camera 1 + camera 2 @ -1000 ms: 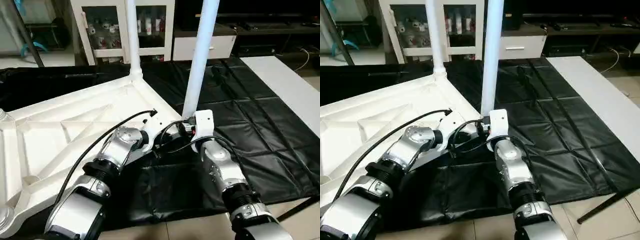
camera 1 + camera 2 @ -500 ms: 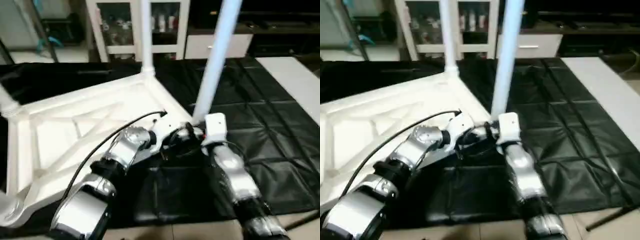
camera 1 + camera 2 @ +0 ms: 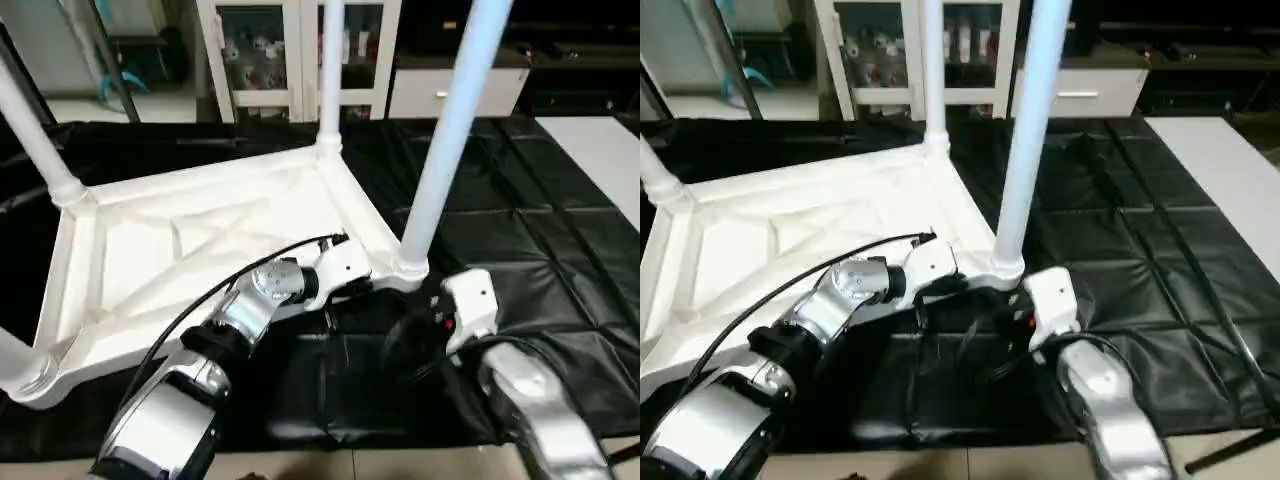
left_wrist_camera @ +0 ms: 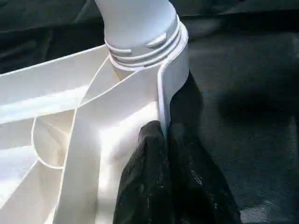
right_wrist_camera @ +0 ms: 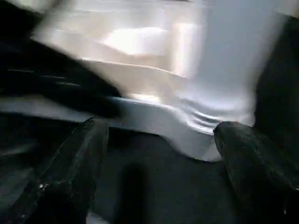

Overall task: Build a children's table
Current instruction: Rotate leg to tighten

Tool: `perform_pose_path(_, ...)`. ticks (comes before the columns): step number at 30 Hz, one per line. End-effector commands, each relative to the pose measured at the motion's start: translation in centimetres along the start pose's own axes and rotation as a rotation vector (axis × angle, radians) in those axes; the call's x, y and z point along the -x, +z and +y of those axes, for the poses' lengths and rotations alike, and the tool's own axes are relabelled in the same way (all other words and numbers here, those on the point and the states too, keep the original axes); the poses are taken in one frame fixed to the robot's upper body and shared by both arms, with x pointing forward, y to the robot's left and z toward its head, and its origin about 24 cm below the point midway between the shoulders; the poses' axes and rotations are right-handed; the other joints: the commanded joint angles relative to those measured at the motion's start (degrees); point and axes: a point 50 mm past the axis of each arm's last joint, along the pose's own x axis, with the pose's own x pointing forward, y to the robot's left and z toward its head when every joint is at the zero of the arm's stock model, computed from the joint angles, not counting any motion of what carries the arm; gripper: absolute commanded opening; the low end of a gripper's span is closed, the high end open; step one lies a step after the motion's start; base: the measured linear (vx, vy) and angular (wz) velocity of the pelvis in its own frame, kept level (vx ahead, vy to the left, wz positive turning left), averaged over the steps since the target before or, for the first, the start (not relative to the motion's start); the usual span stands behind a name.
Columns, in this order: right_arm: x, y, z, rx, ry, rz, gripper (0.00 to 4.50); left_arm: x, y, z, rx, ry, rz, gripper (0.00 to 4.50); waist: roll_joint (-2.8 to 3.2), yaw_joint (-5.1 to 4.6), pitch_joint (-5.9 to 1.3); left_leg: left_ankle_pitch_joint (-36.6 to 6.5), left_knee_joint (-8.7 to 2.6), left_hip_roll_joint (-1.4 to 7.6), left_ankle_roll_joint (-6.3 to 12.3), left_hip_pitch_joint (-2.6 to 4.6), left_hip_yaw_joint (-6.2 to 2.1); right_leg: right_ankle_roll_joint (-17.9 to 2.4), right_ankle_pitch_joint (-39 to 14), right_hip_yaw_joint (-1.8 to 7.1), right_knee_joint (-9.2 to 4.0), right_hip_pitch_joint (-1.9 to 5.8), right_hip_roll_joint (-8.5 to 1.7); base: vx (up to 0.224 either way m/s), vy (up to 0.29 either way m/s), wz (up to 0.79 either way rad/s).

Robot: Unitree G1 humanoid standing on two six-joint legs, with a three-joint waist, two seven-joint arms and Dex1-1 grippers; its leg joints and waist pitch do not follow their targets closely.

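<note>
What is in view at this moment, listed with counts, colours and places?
Tabletop: one, white, upside down on the mat, ribbed underside facing up.
Legs: four, white, standing up from the corner sockets.
Mat: one, black, spread across the work table under the tabletop.
Flat board: one, white, lying on the mat's right side.
Cabinet: one, white with glass doors, behind the table.
Left gripper: black fingers shut on the tabletop rim beside the near right leg.
Right gripper: black fingers open, just in front of that leg's socket, holding nothing.

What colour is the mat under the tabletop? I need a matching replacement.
Black, glossy mat; clearest in the left eye view.
</note>
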Motion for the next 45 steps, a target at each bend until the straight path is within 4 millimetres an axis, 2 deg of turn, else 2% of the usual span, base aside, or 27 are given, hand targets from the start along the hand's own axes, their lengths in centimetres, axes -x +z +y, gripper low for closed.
perform_pose_path(1,0.5,0.7,0.7,-0.004,0.112,-0.009,3.90,0.6,1.4,1.2,0.032,0.114,-0.155,0.00,-1.97,0.02,-2.81,-9.44,-3.07,2.16,5.48,-0.49,-0.65,-7.50,-12.62,3.02,-4.57,2.72,-3.70,0.000,0.000,0.00)
perform_pose_path(2,0.7,0.8,0.7,0.011,0.150,-0.003,3.90,0.9,1.4,1.3,0.058,0.098,-0.176,0.00,-1.86,0.12,-2.86,-8.91,-3.00,2.24,5.60,-0.46,-0.68,-7.69,-11.87,3.06,-4.45,2.68,-3.73,0.000,0.000,0.00)
perform_pose_path(3,1.0,0.9,0.7,0.026,0.177,0.003,3.96,1.3,1.5,1.4,0.084,0.078,-0.196,0.45,-2.64,0.11,-2.91,-7.85,-2.84,2.18,6.08,-0.69,-0.55,-8.13,-10.39,3.02,-4.28,2.78,-3.73,0.000,0.000,0.00)
perform_pose_path(5,1.1,0.9,0.4,0.045,0.199,0.015,3.96,2.4,1.7,1.4,0.163,0.025,-0.256,0.57,-2.20,0.29,-3.26,-4.77,-2.47,2.30,6.68,-0.92,-0.63,-10.58,-5.45,2.98,-3.31,2.83,-4.01,0.000,0.000,0.00)
perform_pose_path(6,1.1,1.0,0.2,0.051,0.191,0.017,3.96,3.0,1.7,1.2,0.182,-0.001,-0.273,0.63,-2.52,0.39,-3.87,-1.83,-2.07,2.56,7.13,-0.91,-0.69,-12.75,0.14,2.96,-2.11,2.87,-4.01,0.000,0.000,0.00)
perform_pose_path(7,0.9,1.1,0.0,0.049,0.177,0.017,3.96,3.5,1.7,1.1,0.193,-0.018,-0.286,0.74,-2.01,0.38,-4.08,1.91,-1.34,2.56,8.30,-0.64,-0.58,-14.35,6.80,2.99,-1.38,2.02,-3.46,0.000,0.000,0.00)
perform_pose_path(8,0.6,1.3,-0.3,0.042,0.153,0.011,3.96,4.4,1.7,1.0,0.219,-0.039,-0.299,0.86,-3.12,-0.01,-3.78,3.13,-1.18,2.41,9.21,-1.16,-0.53,-14.84,9.10,2.94,-1.20,2.04,-3.21,0.000,0.000,0.00)
perform_pose_path(9,0.5,1.4,-0.5,0.040,0.142,0.008,3.96,4.8,1.6,0.9,0.233,-0.055,-0.303,0.94,-3.02,-0.02,-3.61,3.11,-1.16,2.31,9.55,-1.44,-0.51,-15.71,9.57,2.77,-0.83,2.10,-3.38,0.000,0.000,0.00)
perform_pose_path(10,0.1,1.5,-0.8,0.037,0.117,0.005,3.96,6.1,1.5,0.7,0.243,-0.097,-0.313,1.00,-3.29,-0.11,-3.29,0.73,-1.12,2.38,9.57,-1.04,-0.20,-15.68,6.10,2.79,-1.29,1.62,-3.32,0.000,0.000,0.00)
perform_pose_path(11,0.1,1.5,-0.8,0.037,0.117,0.005,3.96,6.1,1.5,0.7,0.243,-0.097,-0.313,1.08,-3.11,-0.19,-3.23,-0.50,-1.33,2.53,9.13,-1.14,-0.32,-15.81,4.04,2.81,-1.22,1.83,-3.59,0.000,0.000,0.00)
perform_pose_path(12,-0.1,1.5,-0.9,0.036,0.117,0.009,3.96,6.8,1.4,0.6,0.261,-0.118,-0.316,1.08,-3.46,-0.37,-2.77,-3.51,-1.58,2.47,8.08,-1.01,0.00,-15.03,-0.97,2.83,-2.01,1.48,-3.26,0.000,0.000,0.00)
perform_pose_path(13,-0.1,1.5,-0.9,0.035,0.119,0.012,3.96,7.3,1.4,0.6,0.273,-0.129,-0.317,1.19,-3.09,-0.29,-2.66,-6.30,-1.93,2.67,6.28,-0.85,-0.20,-14.31,-5.17,2.92,-2.10,1.59,-3.51,0.000,0.000,0.00)
perform_pose_path(15,-0.4,1.5,-0.9,0.044,0.127,0.020,3.96,9.1,0.9,-0.1,0.299,-0.211,-0.271,1.36,-2.95,-0.32,-2.51,-8.99,-2.25,2.91,3.93,-0.45,-0.23,-13.23,-8.01,3.04,-2.22,1.39,-3.56,0.000,0.000,0.00)
perform_pose_path(16,-0.5,1.4,-0.9,0.048,0.133,0.025,3.96,10.3,0.3,-0.8,0.308,-0.272,-0.200,1.48,-3.90,-0.58,-2.19,-9.96,-2.63,2.86,2.96,-0.67,-0.08,-12.06,-10.15,3.01,-2.58,1.42,-3.27,0.000,0.000,0.00)
perform_pose_path(18,-0.6,1.4,-0.9,0.050,0.138,0.028,3.96,10.9,-0.1,-1.3,0.317,-0.303,-0.143,1.56,-3.17,-0.81,-1.82,-12.58,-3.07,2.77,1.34,-0.41,-0.15,-10.62,-13.59,3.18,-2.86,1.11,-3.17,0.000,0.000,0.00)
perform_pose_path(20,-0.7,1.3,-0.7,0.054,0.151,0.031,3.96,11.6,-1.1,-1.7,0.308,-0.323,-0.046,1.75,-3.27,-0.77,-1.70,-15.18,-3.24,2.72,-0.03,0.25,-0.15,-9.46,-16.37,3.32,-3.39,0.87,-3.28,0.000,0.000,0.00)
perform_pose_path(23,-1.0,1.2,-0.6,0.058,0.153,0.036,3.96,11.8,-2.5,-1.4,0.257,-0.225,0.092,2.03,-3.65,-0.82,-1.92,-13.75,-3.25,2.69,-0.71,0.12,-0.18,-9.08,-12.95,3.55,-3.08,1.12,-3.12,0.000,0.000,0.00)
perform_pose_path(27,-1.1,1.1,-0.5,0.060,0.153,0.039,3.96,11.3,-3.0,-0.5,0.205,-0.113,0.144,2.36,-3.89,-0.78,-2.43,-10.40,-2.75,2.35,-0.47,-0.14,-0.15,-9.22,-7.14,3.67,-2.42,1.61,-3.00,0.000,0.000,0.00)
perform_pose_path(28,-1.2,1.0,-0.4,0.062,0.152,0.039,3.96,11.0,-3.0,0.3,0.169,-0.039,0.173,2.43,-3.69,-0.72,-2.41,-9.98,-2.73,2.32,-0.25,-0.22,-0.12,-9.71,-6.41,3.71,-2.43,1.58,-2.99,0.000,0.000,0.00)
perform_pose_path(33,-1.2,1.0,-0.3,0.064,0.149,0.037,3.96,10.4,-2.7,1.6,0.131,0.081,0.198,2.81,-3.90,-0.54,-2.38,-12.24,-2.72,2.23,-0.35,-0.32,-0.21,-9.20,-10.07,3.69,-2.81,1.74,-3.16,0.000,0.000,0.00)
perform_pose_path(35,-1.2,0.9,-0.3,0.064,0.140,0.034,3.96,9.9,-3.2,2.5,0.049,0.153,0.268,2.81,-3.68,-0.69,-2.36,-12.78,-2.74,2.22,-0.61,-0.31,-0.36,-8.49,-11.22,3.66,-3.08,1.66,-3.07,0.000,0.000,0.00)
perform_pose_path(38,-1.1,0.9,-0.2,0.063,0.138,0.033,3.96,9.6,-3.9,3.2,-0.021,0.210,0.328,2.81,-3.67,-0.91,-2.55,-12.44,-2.66,2.16,-0.64,-0.51,-0.52,-8.20,-10.16,3.62,-3.00,1.78,-2.99,0.000,0.000,0.00)
perform_pose_path(39,-1.1,0.8,0.0,0.062,0.139,0.031,3.96,9.6,-4.4,3.7,-0.076,0.259,0.360,2.81,-3.37,-0.99,-2.67,-12.05,-2.56,2.14,-0.60,-0.42,-0.53,-8.42,-8.99,3.63,-2.79,1.73,-2.99,0.000,0.000,0.00)
perform_pose_path(40,-1.1,0.8,0.1,0.062,0.139,0.030,3.96,9.6,-4.5,3.8,-0.094,0.275,0.366,2.81,-3.54,-1.08,-2.72,-11.71,-2.46,2.15,-0.46,-0.47,-0.51,-8.65,-7.36,3.61,-2.68,1.76,-2.91,0.000,0.000,0.00)
perform_pose_path(42,-1.0,0.8,0.3,0.060,0.142,0.029,3.96,9.5,-4.2,3.9,-0.081,0.295,0.315,2.81,-3.54,-1.07,-2.86,-10.68,-2.34,2.15,-0.29,-0.57,-0.53,-9.61,-5.12,3.58,-2.35,1.94,-3.02,0.000,0.000,0.00)
perform_pose_path(44,-0.9,0.6,0.5,0.055,0.145,0.024,3.96,9.1,-2.5,3.4,0.021,0.298,0.085,2.81,-3.46,-0.97,-2.97,-9.78,-2.15,2.22,-0.03,-0.46,-0.46,-11.11,-2.87,3.57,-2.07,1.91,-3.12,0.000,0.000,0.00)
perform_pose_path(45,-0.9,0.6,0.5,0.055,0.145,0.024,3.96,9.1,-2.5,3.4,0.021,0.298,0.085,3.00,-3.50,-0.85,-3.00,-9.24,-2.10,2.28,0.01,-0.52,-0.45,-12.09,-1.64,3.55,-1.89,2.03,-3.28,0.000,0.000,0.00)
